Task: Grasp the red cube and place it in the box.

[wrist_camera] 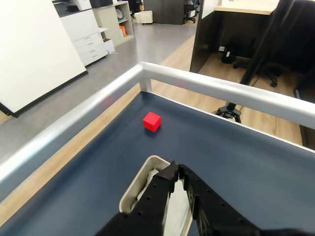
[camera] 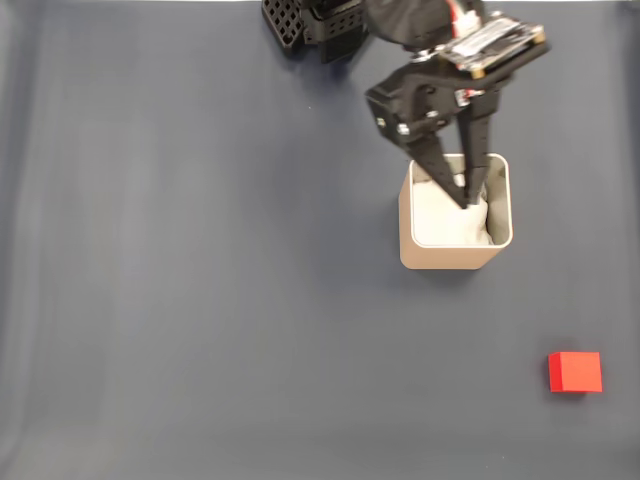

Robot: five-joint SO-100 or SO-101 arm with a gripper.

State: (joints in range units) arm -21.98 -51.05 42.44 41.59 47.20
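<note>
Red cube [camera: 575,371]: lies alone on the dark surface [camera: 200,300], well apart from the box [camera: 455,258], toward the fixed view's lower right of the gripper [camera: 468,195], jaws clenched, empty, over the box.

Fixed view: set high, looking straight down on the dark blue counter [camera: 200,300], far enough to take in most of its top. Wrist view: riding low on the arm just behind the end effector [wrist_camera: 177,169], facing forward across the counter [wrist_camera: 246,157] toward its metal rail [wrist_camera: 206,86] and the office floor beyond, probably tilted down slightly. Shared by both: the box [camera: 455,255] [wrist_camera: 135,189], the red cube [camera: 575,371] [wrist_camera: 152,121], the end effector [camera: 468,196].
</note>
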